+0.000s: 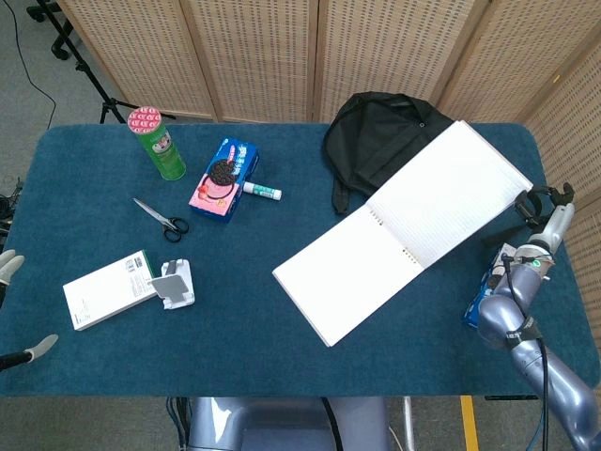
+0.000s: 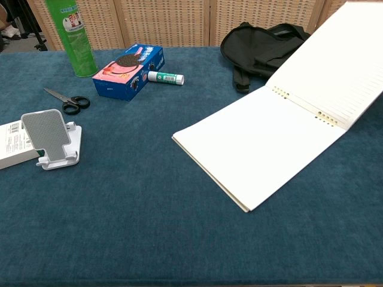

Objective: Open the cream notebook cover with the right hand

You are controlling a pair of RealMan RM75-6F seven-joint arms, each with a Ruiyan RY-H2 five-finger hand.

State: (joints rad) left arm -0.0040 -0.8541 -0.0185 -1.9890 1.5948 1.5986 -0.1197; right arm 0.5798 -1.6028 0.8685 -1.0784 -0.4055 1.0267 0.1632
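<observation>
The notebook (image 1: 390,249) lies wide open near the middle of the fuzzy blue table (image 1: 235,329). Its raised white lined pages are up above the soft black bag (image 1: 385,132) at 1 o'clock. The right hand (image 1: 543,209) touches the open cover's corner at 3 o'clock; I cannot tell its grip. The left hand (image 1: 14,310) shows pale fingertips, spread apart.

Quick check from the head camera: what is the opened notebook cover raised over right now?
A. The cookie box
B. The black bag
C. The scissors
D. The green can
B. The flipped-open cover of the notebook is still up in the air over the right part of the black bag, with the right hand at the cover's far corner.
</observation>
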